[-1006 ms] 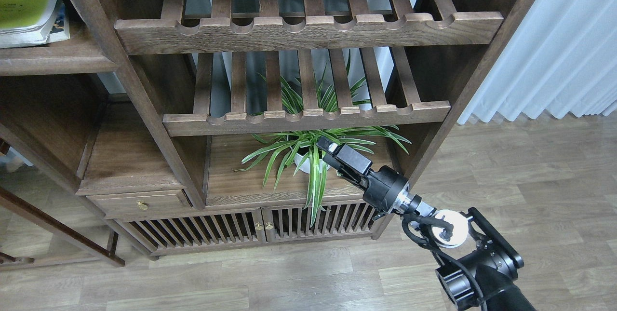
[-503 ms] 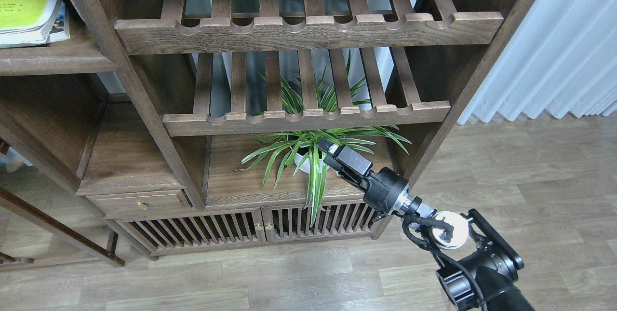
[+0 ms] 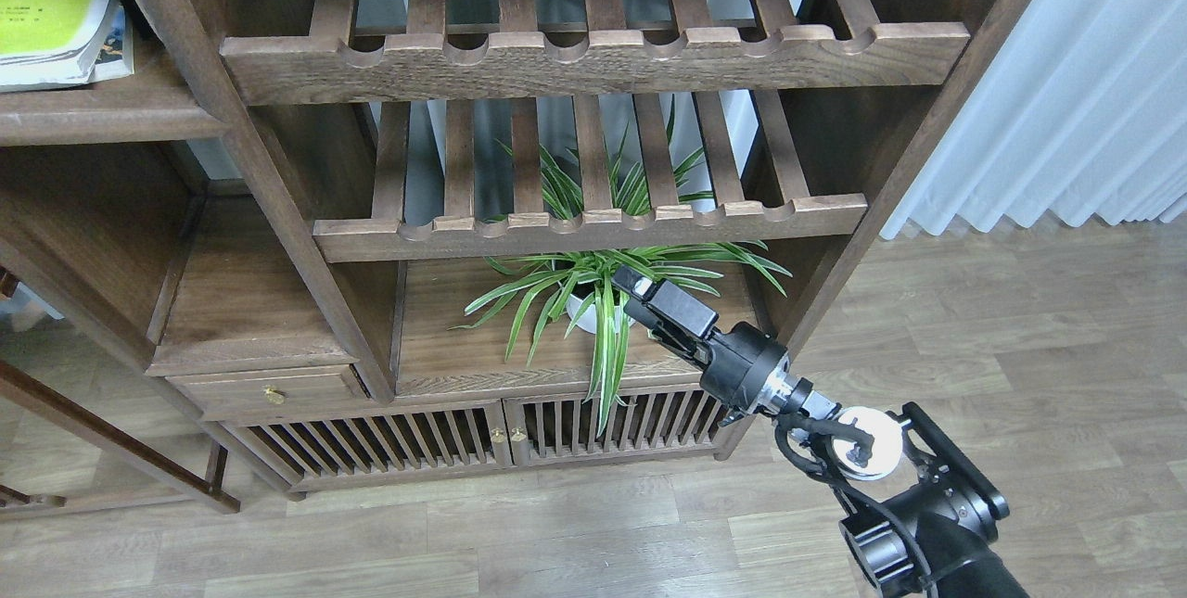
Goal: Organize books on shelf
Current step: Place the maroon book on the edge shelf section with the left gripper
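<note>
A yellow-green, white-edged book (image 3: 46, 9) lies flat at the top left on the solid dark-brown shelf (image 3: 111, 120) with a rounded front edge. A sliver of a second book with a colourful cover (image 3: 118, 46) shows under it; no marking on it can be read. The maroon book is out of view. My right gripper (image 3: 632, 290) hangs low in the middle, in front of the potted plant, far below and to the right of the books. It is dark and seen side-on, so its fingers cannot be told apart. It holds nothing I can see. My left gripper is not in view.
Two slatted racks with notched front rails (image 3: 593, 60) (image 3: 593, 227) fill the middle bay. A green spider plant in a white pot (image 3: 593, 301) stands on the board below them. Cabinet doors (image 3: 482, 436), a small drawer (image 3: 269, 389), a white curtain (image 3: 1066, 88) and wood floor (image 3: 974, 329) surround the unit.
</note>
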`<state>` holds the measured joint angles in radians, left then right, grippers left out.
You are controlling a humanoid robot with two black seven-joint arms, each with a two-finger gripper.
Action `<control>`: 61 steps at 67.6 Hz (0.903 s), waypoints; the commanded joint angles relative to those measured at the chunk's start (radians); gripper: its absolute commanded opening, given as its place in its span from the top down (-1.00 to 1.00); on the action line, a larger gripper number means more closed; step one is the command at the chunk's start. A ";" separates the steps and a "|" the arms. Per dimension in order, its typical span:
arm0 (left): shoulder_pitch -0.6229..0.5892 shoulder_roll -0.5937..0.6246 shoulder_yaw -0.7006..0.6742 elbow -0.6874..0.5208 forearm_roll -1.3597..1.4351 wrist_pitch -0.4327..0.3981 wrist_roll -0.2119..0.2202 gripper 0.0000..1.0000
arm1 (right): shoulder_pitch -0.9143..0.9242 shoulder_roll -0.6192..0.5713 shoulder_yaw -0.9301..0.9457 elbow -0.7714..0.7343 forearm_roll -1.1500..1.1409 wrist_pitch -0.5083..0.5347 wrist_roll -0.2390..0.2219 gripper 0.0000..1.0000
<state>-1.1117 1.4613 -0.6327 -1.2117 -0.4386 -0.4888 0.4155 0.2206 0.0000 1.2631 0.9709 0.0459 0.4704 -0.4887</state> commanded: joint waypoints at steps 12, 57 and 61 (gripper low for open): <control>-0.056 -0.075 0.002 0.089 0.001 0.000 0.026 1.00 | -0.004 0.000 0.005 -0.006 0.000 0.002 0.000 -0.99; -0.163 -0.285 0.004 0.348 0.035 0.000 0.069 0.99 | -0.017 0.000 0.005 -0.003 0.000 0.004 0.000 -0.99; -0.163 -0.297 0.005 0.354 0.040 0.000 0.069 0.99 | -0.021 0.000 0.005 -0.001 0.000 0.005 0.000 -0.99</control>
<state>-1.2726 1.1883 -0.6300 -0.8734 -0.4065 -0.4887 0.4835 0.2071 0.0000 1.2686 0.9664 0.0461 0.4739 -0.4887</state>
